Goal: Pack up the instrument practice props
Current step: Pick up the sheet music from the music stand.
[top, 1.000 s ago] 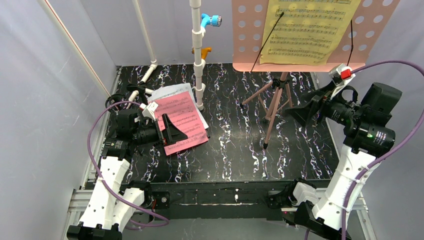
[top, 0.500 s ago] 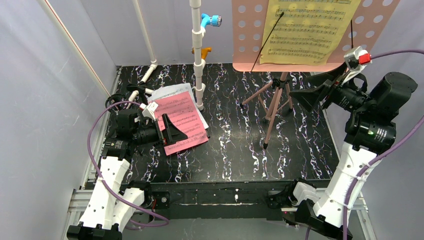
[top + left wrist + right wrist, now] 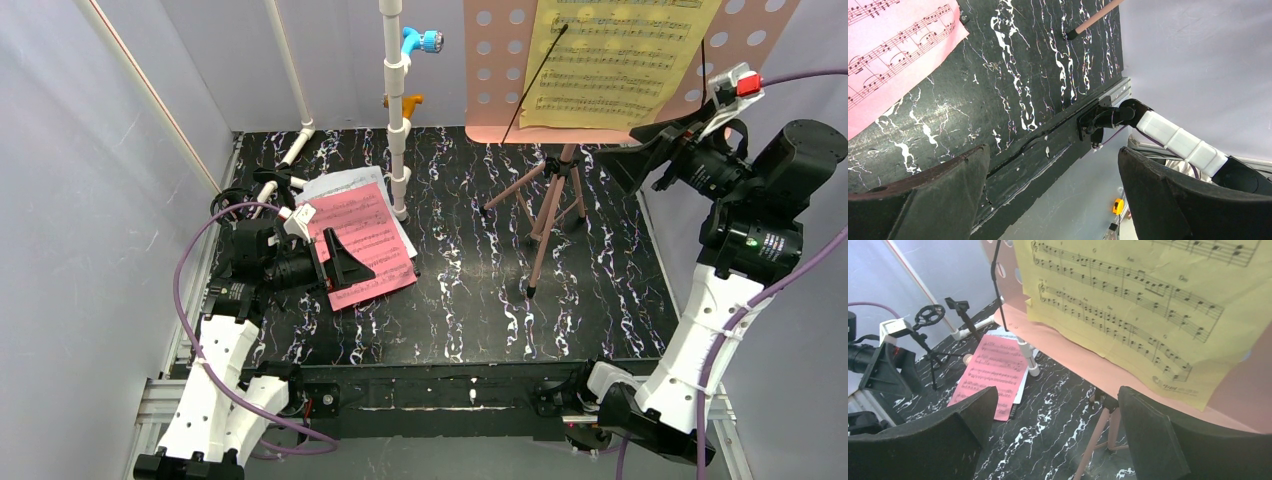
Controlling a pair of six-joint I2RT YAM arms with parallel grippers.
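The right gripper (image 3: 640,152), wide open and empty, is found at upper right, just beneath the upright yellow page (image 3: 620,60); the left gripper (image 3: 348,262), equally open and empty, is well apart from it.

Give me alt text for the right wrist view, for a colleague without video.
A yellow sheet-music page on the pink stand desk fills the upper frame, just ahead of the open, empty right end effector. Below, a pink page lies on the black marbled table.
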